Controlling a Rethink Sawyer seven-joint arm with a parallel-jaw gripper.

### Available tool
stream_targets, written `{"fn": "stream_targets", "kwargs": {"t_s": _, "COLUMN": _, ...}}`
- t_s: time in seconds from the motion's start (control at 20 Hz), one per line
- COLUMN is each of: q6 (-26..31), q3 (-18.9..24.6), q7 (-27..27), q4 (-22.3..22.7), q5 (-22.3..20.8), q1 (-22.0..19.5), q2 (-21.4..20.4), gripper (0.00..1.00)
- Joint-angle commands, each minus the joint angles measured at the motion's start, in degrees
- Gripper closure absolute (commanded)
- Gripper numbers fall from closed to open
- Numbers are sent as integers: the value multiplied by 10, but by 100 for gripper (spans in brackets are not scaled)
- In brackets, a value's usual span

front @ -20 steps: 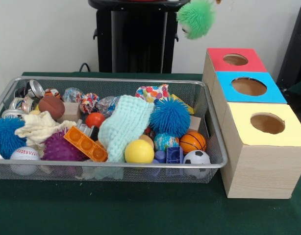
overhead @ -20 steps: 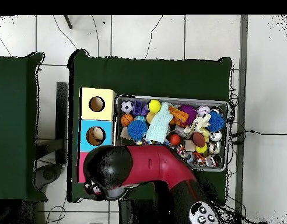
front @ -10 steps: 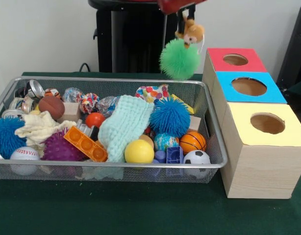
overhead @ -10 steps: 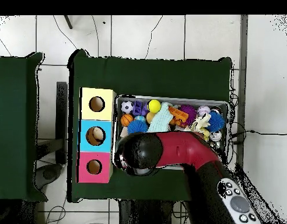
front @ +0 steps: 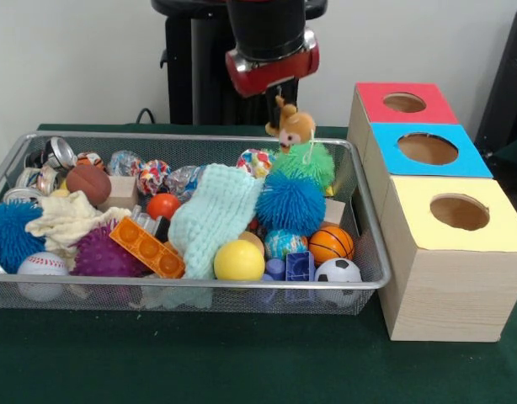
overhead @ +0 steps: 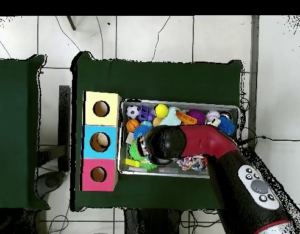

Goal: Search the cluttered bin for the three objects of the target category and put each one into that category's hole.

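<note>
My gripper (front: 279,103) hangs over the back right part of the wire mesh bin (front: 191,283). It is shut on an orange-tan plush animal (front: 295,128), held by its top just above the clutter. A green fuzzy spiky ball (front: 306,162) hangs on the plush and rests on the bin's pile behind a blue spiky ball (front: 291,202). The red-topped box's round hole (front: 404,103) lies to the right, apart from the gripper. In the overhead view the arm (overhead: 195,141) covers the bin's (overhead: 177,102) middle and hides the gripper; the red box's hole (overhead: 98,174) shows. No other plush toy shows.
The blue-topped box (front: 428,149) and yellow-topped box (front: 459,212) stand in a row with the red one, right of the bin. The bin holds balls, a mint knitted cloth (front: 215,215), a cream cloth (front: 69,220), an orange brick (front: 147,247) and metal tins (front: 55,154).
The arm has swung from beside the red box to over the bin and come down. The plush and the green ball came with it, and the ball now rests on the pile.
</note>
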Motion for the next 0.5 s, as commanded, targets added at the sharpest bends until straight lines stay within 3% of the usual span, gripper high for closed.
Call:
{"fn": "stream_targets", "kwargs": {"t_s": 0.05, "q6": -47, "q3": 37, "q7": -116, "q4": -112, "q5": -78, "q1": -5, "q2": 80, "gripper": 100}}
{"fn": "stream_targets", "kwargs": {"t_s": 0.5, "q6": -105, "q3": 42, "q7": -77, "q4": -113, "q5": -121, "q1": -1, "q2": 115, "gripper": 100}}
